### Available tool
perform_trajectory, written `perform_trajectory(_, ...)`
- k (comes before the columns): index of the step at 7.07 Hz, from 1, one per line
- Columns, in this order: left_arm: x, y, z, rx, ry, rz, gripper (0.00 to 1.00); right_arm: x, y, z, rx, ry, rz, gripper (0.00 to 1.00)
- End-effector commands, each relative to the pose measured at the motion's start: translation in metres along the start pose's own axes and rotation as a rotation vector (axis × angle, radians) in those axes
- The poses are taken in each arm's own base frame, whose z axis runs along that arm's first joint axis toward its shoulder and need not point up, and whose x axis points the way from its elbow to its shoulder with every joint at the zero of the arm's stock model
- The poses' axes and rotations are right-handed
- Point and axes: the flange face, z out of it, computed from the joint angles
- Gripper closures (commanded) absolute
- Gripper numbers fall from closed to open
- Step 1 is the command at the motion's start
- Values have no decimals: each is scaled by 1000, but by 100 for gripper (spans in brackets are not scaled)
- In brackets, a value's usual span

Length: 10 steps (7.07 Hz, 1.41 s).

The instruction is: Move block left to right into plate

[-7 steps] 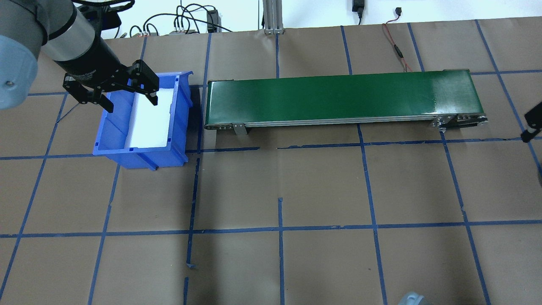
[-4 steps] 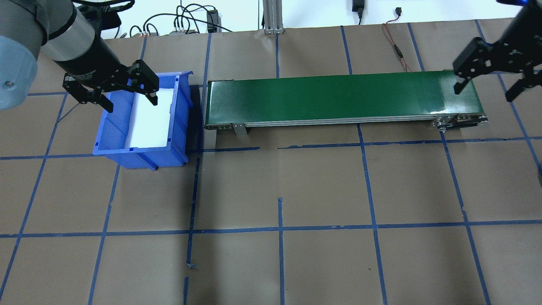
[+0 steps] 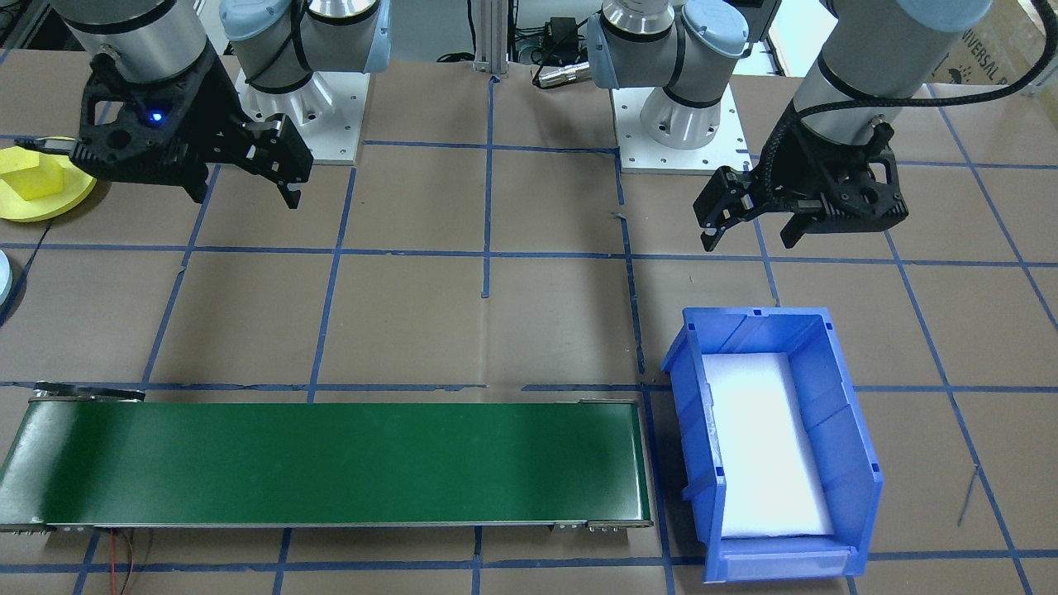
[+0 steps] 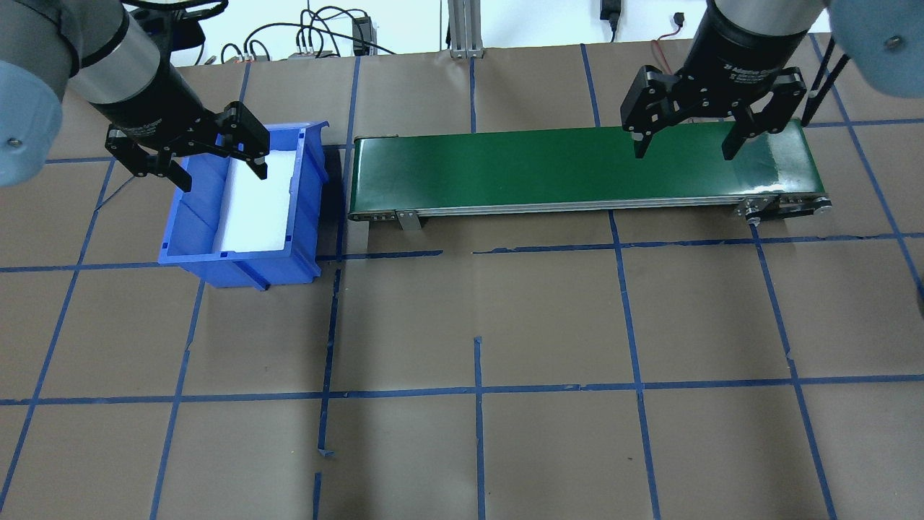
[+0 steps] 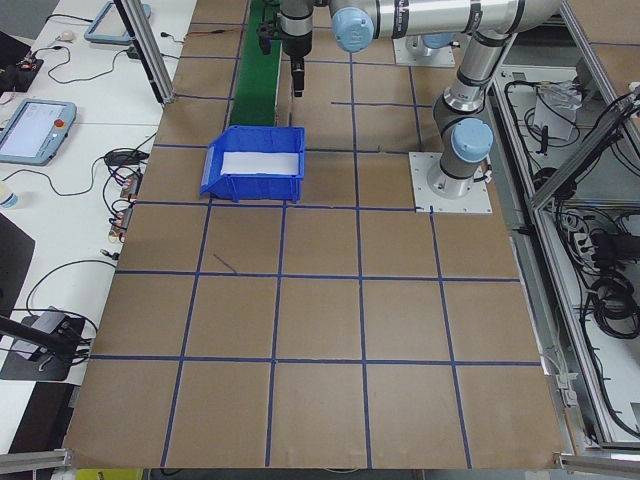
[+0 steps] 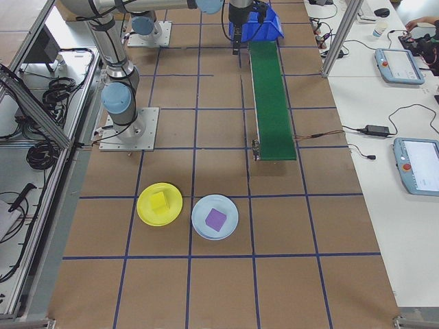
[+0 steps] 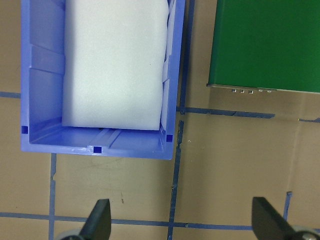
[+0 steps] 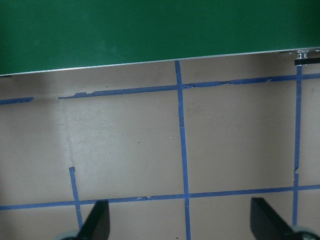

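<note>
I read the job as mostly done: yellow block [image 6: 159,202] sits in the yellow plate [image 6: 147,214] (purple block [image 6: 215,219] in the pale plate [image 6: 230,226] beside). Belt [image 4: 548,166] bare, bin [image 4: 238,260] holds only white foam. Left gripper [image 4: 189,152] and right gripper [image 4: 686,133] both wide, holding nothing.

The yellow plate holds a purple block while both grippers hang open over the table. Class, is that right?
Not quite. The exterior right view shows the yellow plate holding a yellow block. The left gripper and right gripper do hang open.
</note>
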Motion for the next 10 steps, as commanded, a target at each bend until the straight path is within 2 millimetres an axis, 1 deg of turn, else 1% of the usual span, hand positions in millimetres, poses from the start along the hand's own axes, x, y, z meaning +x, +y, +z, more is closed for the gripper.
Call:
perform_trajectory(1,1,1,-5,10,-9,-11,0,-1,-5,3,34,-12,-1,0)
perform_trajectory(2,2,2,-10,13,-10,-26,0,-1,-6,6,43,-15,-2,0)
perform_trajectory(3,2,5,-13,16,-12,-38,0,1,-12,10,94,-15,0,0)
perform_trajectory(4,2,7,-11,13,-12,-84,0,1,-11,11,102,-11,-4,0)
perform_trajectory(5,7,12,-10,4,-12,-102,0,1,-10,10,108,-11,-5,0)
perform_trajectory(7,7,20,-4,-46,-17,-98,0,2,-11,11,110,-8,-5,0)
perform_trajectory(8,7,17,-6,-30,-16,-100,0,2,-11,11,109,-5,-4,0)
perform_trajectory(9,-2,11,-10,-30,-19,-117,0,3,-11,10,110,-5,-3,0)
perform_trajectory(10,-1,12,-13,-26,-17,-116,0,3,-11,10,111,-4,-3,0)
